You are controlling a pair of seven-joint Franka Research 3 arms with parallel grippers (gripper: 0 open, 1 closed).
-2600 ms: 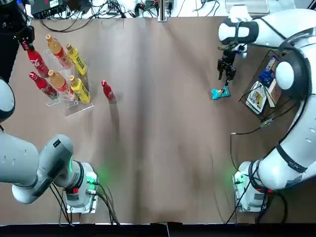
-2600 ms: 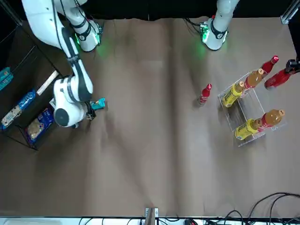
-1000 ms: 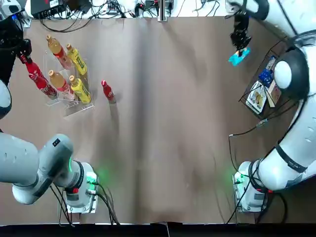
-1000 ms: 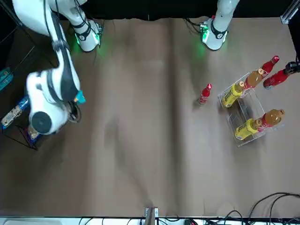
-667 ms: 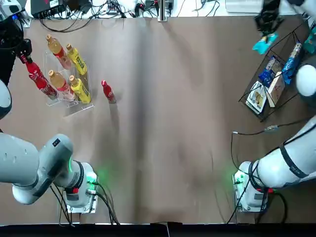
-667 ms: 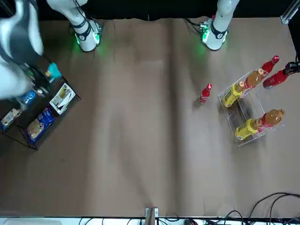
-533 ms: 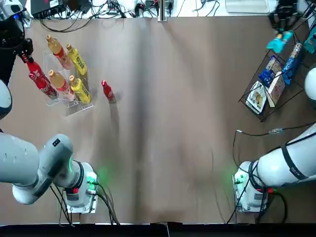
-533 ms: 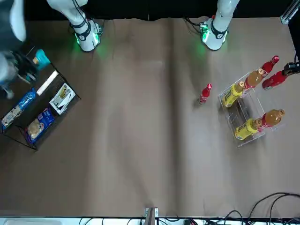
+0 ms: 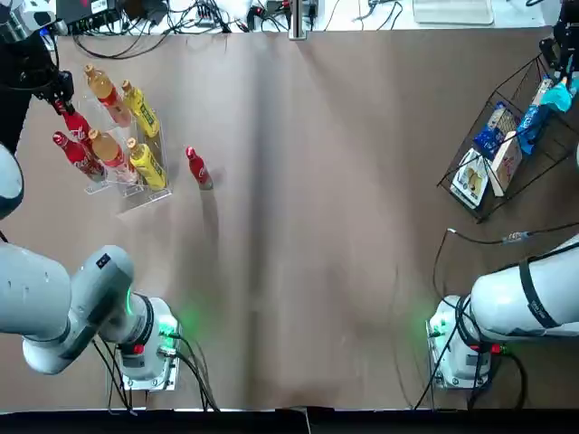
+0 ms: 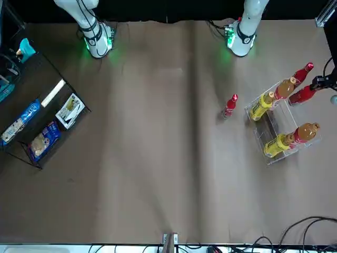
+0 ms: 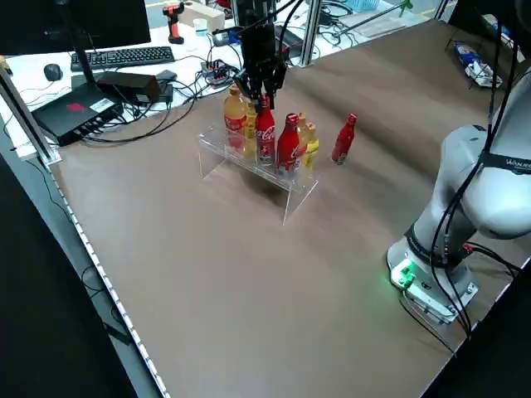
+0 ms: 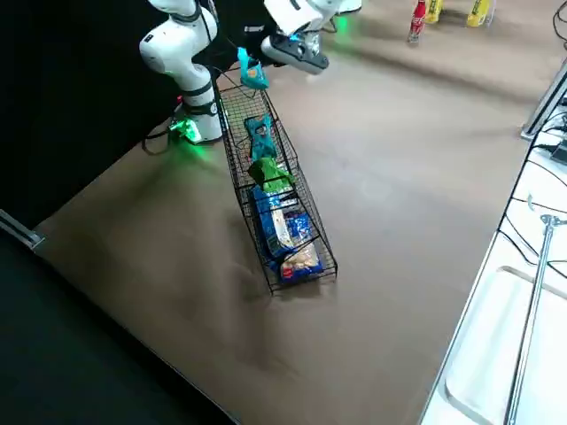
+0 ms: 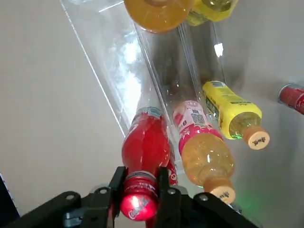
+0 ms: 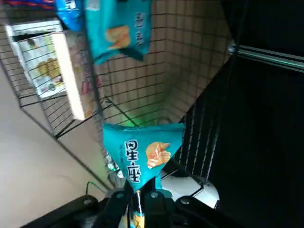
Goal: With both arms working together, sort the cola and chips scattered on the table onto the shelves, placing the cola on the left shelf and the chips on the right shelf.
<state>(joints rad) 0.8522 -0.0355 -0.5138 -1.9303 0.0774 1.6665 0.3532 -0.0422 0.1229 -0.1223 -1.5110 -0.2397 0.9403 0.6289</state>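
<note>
brown table [image 9: 317, 226]: left gripper [image 13: 137, 202] clamps a cola bottle [image 13: 145, 147] by its cap at the clear left shelf [image 9: 136, 194]; right gripper [image 14: 137, 197] pinches a teal chips packet [image 14: 142, 154] above the black right shelf [image 12: 306, 226].

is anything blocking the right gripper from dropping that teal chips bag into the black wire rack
Nothing visible blocks it. The right gripper holds the teal chips packet above the far end of the black wire rack. Another teal packet and a green packet lie short of it inside, leaving that end free.
</note>
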